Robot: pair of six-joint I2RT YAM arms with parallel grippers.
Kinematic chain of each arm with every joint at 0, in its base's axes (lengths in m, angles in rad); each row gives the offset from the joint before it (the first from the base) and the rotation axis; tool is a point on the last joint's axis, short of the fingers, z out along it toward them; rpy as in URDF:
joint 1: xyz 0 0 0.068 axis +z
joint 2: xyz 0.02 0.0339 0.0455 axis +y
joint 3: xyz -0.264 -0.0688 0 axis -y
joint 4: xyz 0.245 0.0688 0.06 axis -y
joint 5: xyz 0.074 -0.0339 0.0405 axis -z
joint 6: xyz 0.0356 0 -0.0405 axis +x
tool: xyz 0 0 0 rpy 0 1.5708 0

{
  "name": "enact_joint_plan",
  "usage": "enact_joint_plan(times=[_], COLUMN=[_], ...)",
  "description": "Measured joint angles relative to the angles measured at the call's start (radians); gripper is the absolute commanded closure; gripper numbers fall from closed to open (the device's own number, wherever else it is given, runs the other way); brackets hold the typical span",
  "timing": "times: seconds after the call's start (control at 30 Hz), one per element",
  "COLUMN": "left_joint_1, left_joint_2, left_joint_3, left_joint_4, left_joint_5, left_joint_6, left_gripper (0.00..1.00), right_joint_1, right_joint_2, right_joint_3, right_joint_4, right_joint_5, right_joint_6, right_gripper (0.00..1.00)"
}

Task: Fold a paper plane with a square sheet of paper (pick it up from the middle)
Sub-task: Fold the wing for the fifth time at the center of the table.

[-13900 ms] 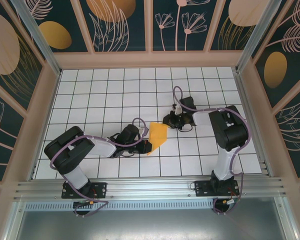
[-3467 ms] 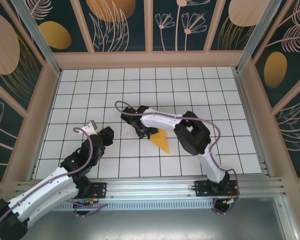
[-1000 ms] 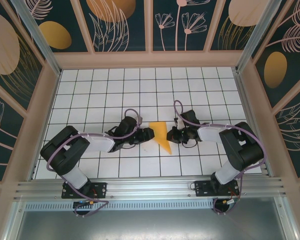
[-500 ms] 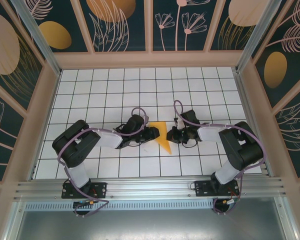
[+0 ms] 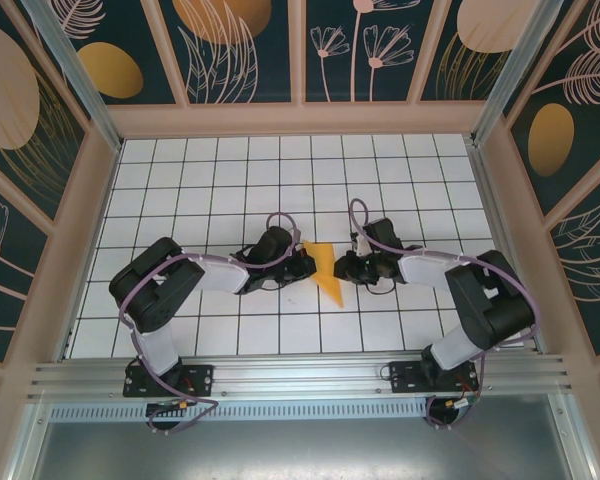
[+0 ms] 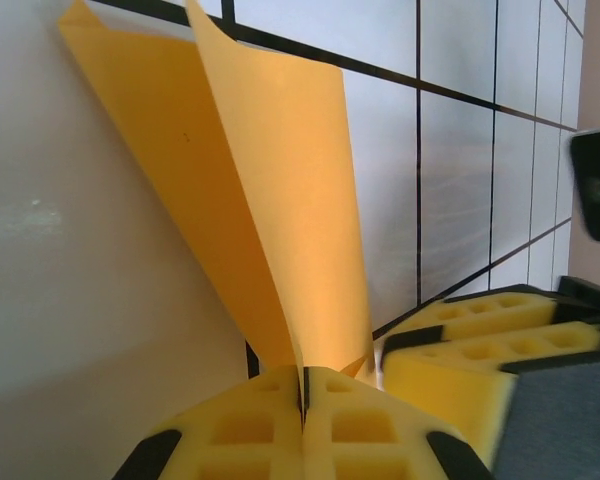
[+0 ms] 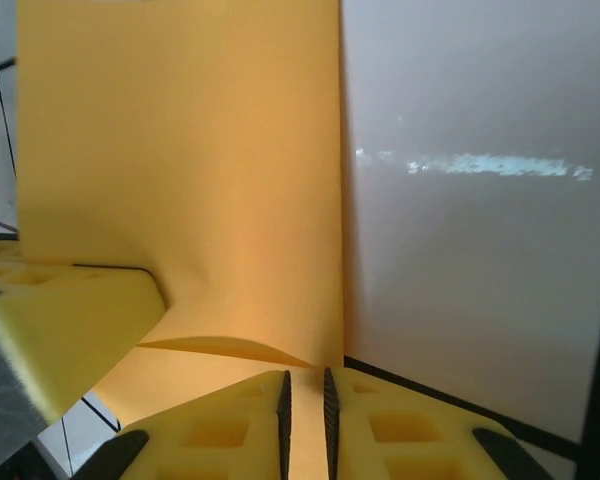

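Plainly, we are dealing with something that weighs almost nothing. The square sheet of paper (image 5: 326, 275) is thin, orange-yellow and already folded into a tapered shape. It sits a little toward 6 o'clock of the middle of the tabletop (image 5: 180, 180).

In the left wrist view its two layers fan apart and curve under their own spring. We judge it limp across the flat faces and stiffer along any crease. It should bend at the lightest push, hold a fold once pressed, and crumple or tear if pulled from both sides at once. The foam pads look grippy enough that slipping seems the smaller worry.

We think the best hold is at an edge where the layers meet, close to the fold line. A single loose flap would only buckle.

The left gripper (image 5: 302, 266) comes in from the sheet's 9 o'clock. It is clenched on the paper's edge, with its pads (image 6: 230, 430) pressed together around it.

The right gripper (image 5: 343, 268) sits at the sheet's 3 o'clock. Its pads (image 7: 220, 425) stand a narrow slit apart with paper running between them. They do not pinch it but merely flank it.

By our count there is one sheet, and there are two grippers, one on each of the two arms.
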Motion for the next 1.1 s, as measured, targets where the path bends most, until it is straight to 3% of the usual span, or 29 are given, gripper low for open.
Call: enact_joint_plan(times=[0.13, 0.3, 0.77, 1.1], left_joint_1=[0.0, 0.0, 0.0, 0.0], left_joint_2=[0.0, 0.0, 0.0, 0.0], left_joint_3=[0.023, 0.058, 0.077, 0.08], left_joint_4=[-0.039, -0.083, -0.136, -0.14], left_joint_5=[-0.01, -0.011, -0.013, -0.01], left_joint_6=[0.004, 0.014, 0.034, 0.041], left_gripper=[1.0, 1.0, 1.0, 1.0], right_joint_1=[0.045, 0.2, 0.485, 0.528], right_joint_2=[-0.118, -0.202, -0.267, -0.175], right_joint_3=[0.0, -0.014, -0.166, -0.122], right_joint_4=[-0.041, -0.058, 0.057, 0.073], right_joint_5=[0.116, 0.311, 0.646, 0.75], right_joint_6=[-0.027, -0.044, -0.148, -0.256], right_gripper=[0.75, 0.7, 0.56, 0.58])
